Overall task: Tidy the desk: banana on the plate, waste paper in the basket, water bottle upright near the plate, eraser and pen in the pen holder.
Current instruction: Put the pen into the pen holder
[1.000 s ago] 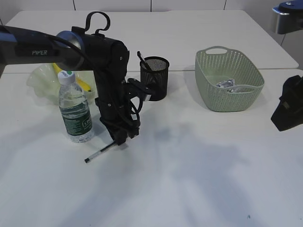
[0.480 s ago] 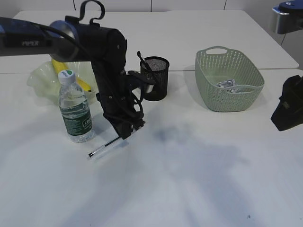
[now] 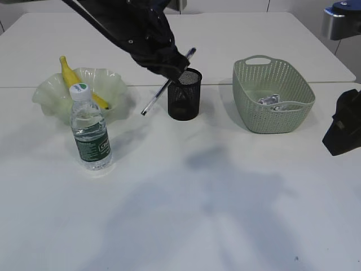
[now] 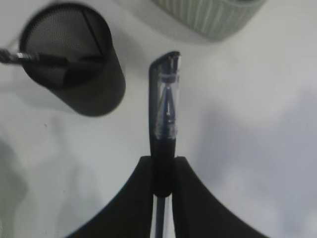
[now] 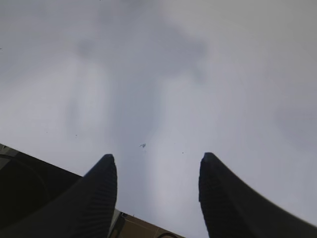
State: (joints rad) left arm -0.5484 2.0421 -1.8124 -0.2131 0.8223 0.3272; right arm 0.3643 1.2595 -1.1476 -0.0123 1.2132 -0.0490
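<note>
My left gripper [image 3: 174, 68] hangs above the desk [image 3: 225, 203], shut on a clear black-tipped pen [image 3: 153, 100] that slants down to the left. It is beside and above the black mesh pen holder [image 3: 184, 96]. In the left wrist view the pen [image 4: 164, 111] sticks out past the shut gripper [image 4: 163, 171], and the pen holder [image 4: 91, 87] at upper left has another pen [image 4: 34, 58] in it. The banana [image 3: 70, 76] lies in the green plate [image 3: 45, 97]. The water bottle [image 3: 90, 135] stands upright by the plate. Waste paper [image 3: 269, 100] lies in the basket [image 3: 282, 121]. The eraser is not visible. My right gripper [image 5: 157, 158] is open over bare desk.
The right arm [image 3: 342, 131] is a dark shape at the right edge of the exterior view. A second white table [image 3: 237, 34] lies behind the desk. The basket's wall [image 4: 213, 17] shows at the top of the left wrist view.
The left gripper has lifted the pen off the desk near the bottle and carried it up and right to the pen holder. The right arm has not moved.
</note>
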